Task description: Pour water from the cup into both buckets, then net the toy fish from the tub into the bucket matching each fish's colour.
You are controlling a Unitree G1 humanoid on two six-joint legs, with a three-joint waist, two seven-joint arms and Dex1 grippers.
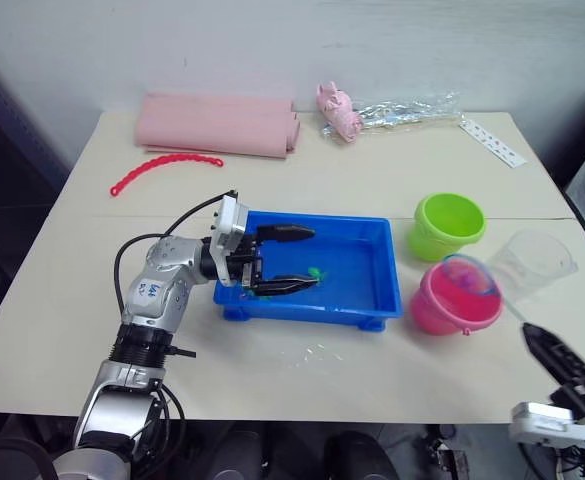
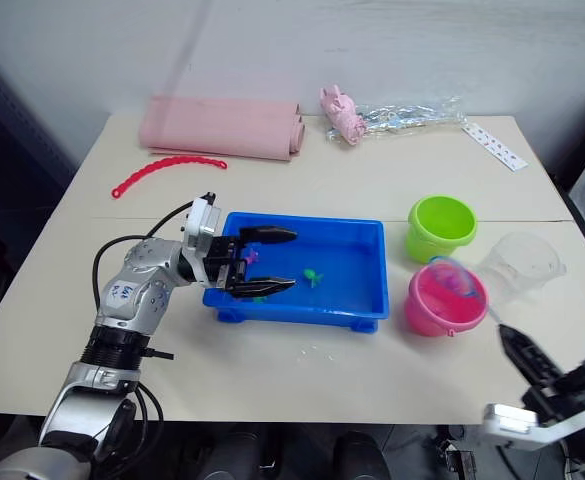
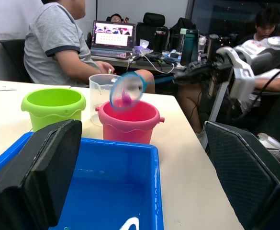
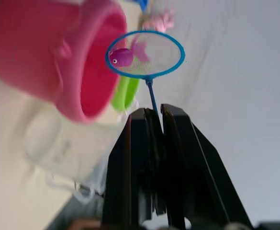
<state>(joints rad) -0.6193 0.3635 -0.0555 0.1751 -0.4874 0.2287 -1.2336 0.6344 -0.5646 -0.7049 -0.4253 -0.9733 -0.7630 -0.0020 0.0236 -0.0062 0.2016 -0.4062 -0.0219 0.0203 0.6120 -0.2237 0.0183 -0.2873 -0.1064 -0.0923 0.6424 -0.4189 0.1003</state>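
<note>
Right gripper (image 4: pixel 154 117) clamps the net (image 4: pixel 145 53), a pink fish (image 4: pixel 122 57) in it, over the pink bucket (image 1: pixel 456 297); left gripper (image 1: pixel 294 258) spread over the tub (image 1: pixel 382 290); green and pink fish (image 2: pixel 314 274) left to net

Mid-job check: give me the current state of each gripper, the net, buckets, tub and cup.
left gripper: open, over the tub's left end
right gripper: shut on the net handle
net: over the pink bucket, pink fish inside
pink bucket: upright
green bucket: upright
tub: green and pink fish inside
cup: upright
</note>
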